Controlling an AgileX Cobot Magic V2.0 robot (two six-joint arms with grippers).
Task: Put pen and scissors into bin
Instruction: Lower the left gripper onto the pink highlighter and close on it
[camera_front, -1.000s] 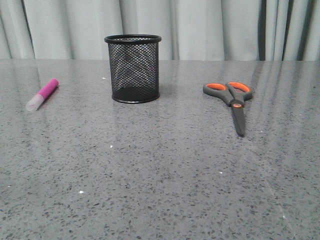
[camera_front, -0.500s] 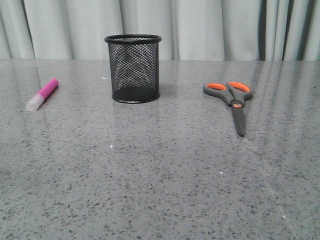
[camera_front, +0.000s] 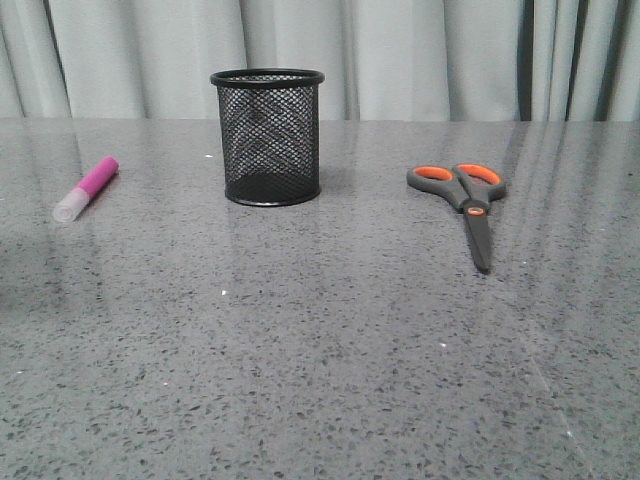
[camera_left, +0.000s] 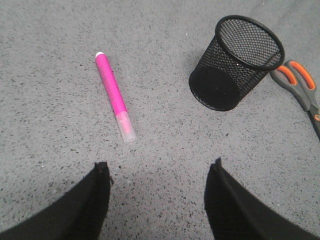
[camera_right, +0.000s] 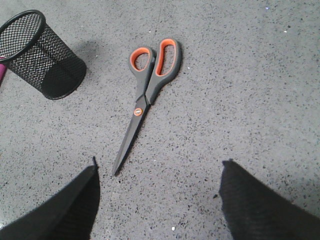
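Front view showing pen (camera_front: 86, 188), bin (camera_front: 267, 137), scissors (camera_front: 462, 198) lying apart on tabletop (camera_front: 320, 350); left end effector (camera_left: 157, 172) and right end effector (camera_right: 159, 172) hovering wide, likely lining up pickups.

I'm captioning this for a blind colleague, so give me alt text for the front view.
A black mesh bin stands upright on a grey speckled table, with a pink pen lying to its left and closed scissors lying to its right. Pale curtains hang behind.

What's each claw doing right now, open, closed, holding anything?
Left claw: open, holding nothing, above the table near the pen.
Right claw: open, holding nothing, above the scissors.
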